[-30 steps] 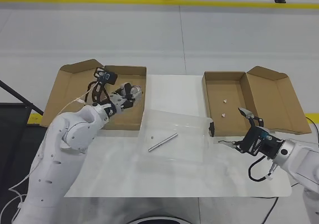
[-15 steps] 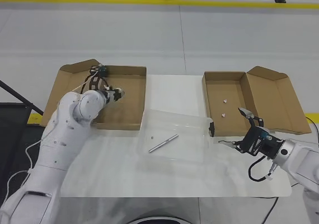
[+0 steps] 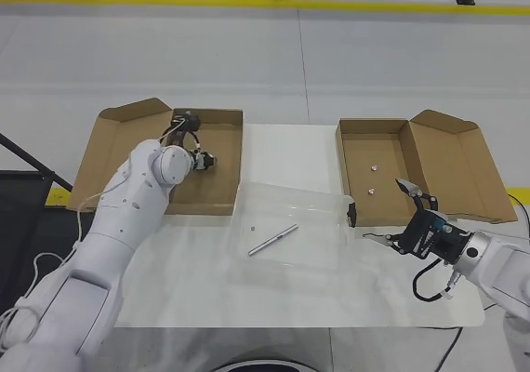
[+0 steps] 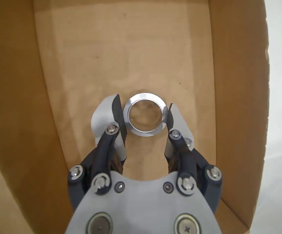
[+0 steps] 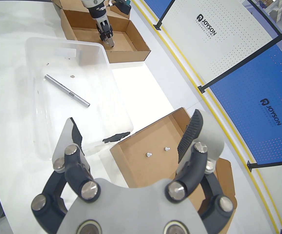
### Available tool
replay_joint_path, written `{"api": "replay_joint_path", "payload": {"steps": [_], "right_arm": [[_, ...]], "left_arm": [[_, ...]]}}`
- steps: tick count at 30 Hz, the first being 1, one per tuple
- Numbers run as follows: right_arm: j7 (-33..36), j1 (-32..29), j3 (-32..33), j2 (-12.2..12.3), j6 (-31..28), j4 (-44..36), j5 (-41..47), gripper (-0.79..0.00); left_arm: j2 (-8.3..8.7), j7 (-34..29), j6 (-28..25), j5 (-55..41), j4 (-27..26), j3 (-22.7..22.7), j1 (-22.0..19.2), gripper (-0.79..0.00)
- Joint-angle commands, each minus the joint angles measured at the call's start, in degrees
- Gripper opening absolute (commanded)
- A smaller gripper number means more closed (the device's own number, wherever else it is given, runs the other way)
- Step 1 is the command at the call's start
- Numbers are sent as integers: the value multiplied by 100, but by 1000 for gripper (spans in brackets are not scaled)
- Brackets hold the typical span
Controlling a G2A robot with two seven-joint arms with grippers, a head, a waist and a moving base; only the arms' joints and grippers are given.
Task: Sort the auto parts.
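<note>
Left pincer (image 4: 143, 103) opening around a metal ring (image 4: 144, 96) inside the left cardboard box (image 4: 236, 74); right pincer (image 5: 134, 116) released.

The ring sits between the left pincer's pads, which are opening, with the box floor beneath and its walls around. The right pincer hangs spread wide above the surface (image 5: 9, 25). Just beyond its fingertips is the right cardboard box (image 5: 136, 171), holding two small studs (image 5: 149, 154). Farther ahead is a clear tray (image 5: 102, 57) with a metal rod (image 5: 66, 90).
</note>
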Motion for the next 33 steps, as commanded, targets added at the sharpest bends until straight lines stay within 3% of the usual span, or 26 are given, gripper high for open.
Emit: {"api": "replay_joint_path", "payload": {"steps": [1,5,9,12,17,22,29,33], "right_arm": [[0,0,0,0,0,0,0,0],[0,0,0,0,0,0,0,0],[0,0,0,0,0,0,0,0],[0,0,0,0,0,0,0,0],[0,0,0,0,0,0,0,0],[0,0,0,0,0,0,0,0],[0,0,0,0,0,0,0,0],[0,0,0,0,0,0,0,0]], "left_arm": [[-37,55,-22,-26,128,30,-88,0],[-74,210,-53,50,-59,86,-142,0],[-25,144,-92,159,-810,27,13,0],[69,-51,-158,235,-1692,-125,294,0],[263,-495,-322,503,-3636,-432,1081,0],[396,-1064,-1146,100,-5059,-668,1744,0],[437,-2095,-2054,-335,-5779,-263,1966,-6],[412,-2405,-2068,-361,-5815,82,1960,-108]]}}
